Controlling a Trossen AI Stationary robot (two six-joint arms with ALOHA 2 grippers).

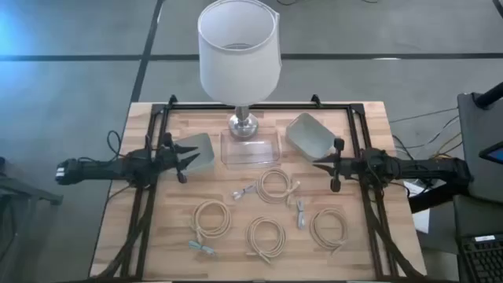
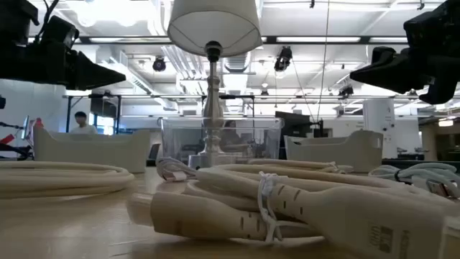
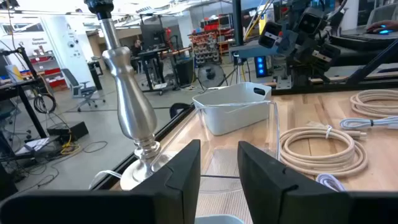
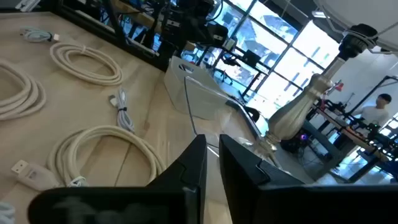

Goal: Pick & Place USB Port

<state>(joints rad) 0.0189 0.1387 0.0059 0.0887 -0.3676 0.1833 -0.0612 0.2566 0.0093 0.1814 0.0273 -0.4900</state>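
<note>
No readable text, brand, number or sign is found in any view. Faint marks are seen on the near cable plug [image 2: 384, 234] in the low view, too blurred to be read. Wall signs behind the lamp in the left wrist view are illegible.

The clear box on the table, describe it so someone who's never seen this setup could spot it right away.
Find the lamp with the white shade at the table's far edge. The clear box lies right in front of its silver base, between two white bins. It alone is see-through, and the cable coils lie nearer the front.
</note>
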